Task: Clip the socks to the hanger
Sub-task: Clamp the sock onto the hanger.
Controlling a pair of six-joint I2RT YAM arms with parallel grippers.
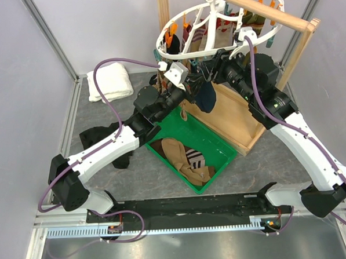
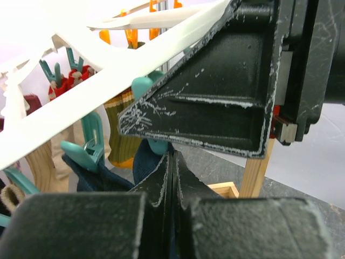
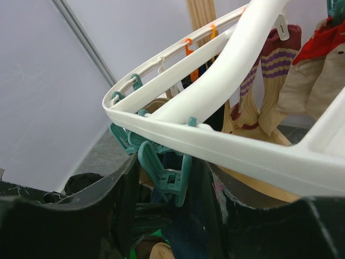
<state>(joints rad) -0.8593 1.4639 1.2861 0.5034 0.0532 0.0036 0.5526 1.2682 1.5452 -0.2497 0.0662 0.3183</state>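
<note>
The white oval hanger (image 1: 177, 52) hangs from the wooden rail with several socks clipped on it. It also shows in the left wrist view (image 2: 81, 102) and the right wrist view (image 3: 242, 156). My left gripper (image 1: 188, 89) is just under its near rim, shut (image 2: 173, 162) on a navy sock (image 1: 206, 100) that dangles below. My right gripper (image 1: 206, 70) is open, with its fingers (image 3: 125, 199) on either side of a teal clip (image 3: 161, 172). The navy sock (image 3: 194, 232) hangs right under that clip. A tan sock (image 1: 174, 150) and a striped sock (image 1: 195, 158) lie in the green bin.
The green bin (image 1: 221, 162) sits below the grippers. The wooden stand's base (image 1: 236, 111) and rail (image 1: 265, 14) are at the right. A white towel (image 1: 109, 80) lies at the back left. A black cloth heap (image 1: 95, 136) lies under the left arm.
</note>
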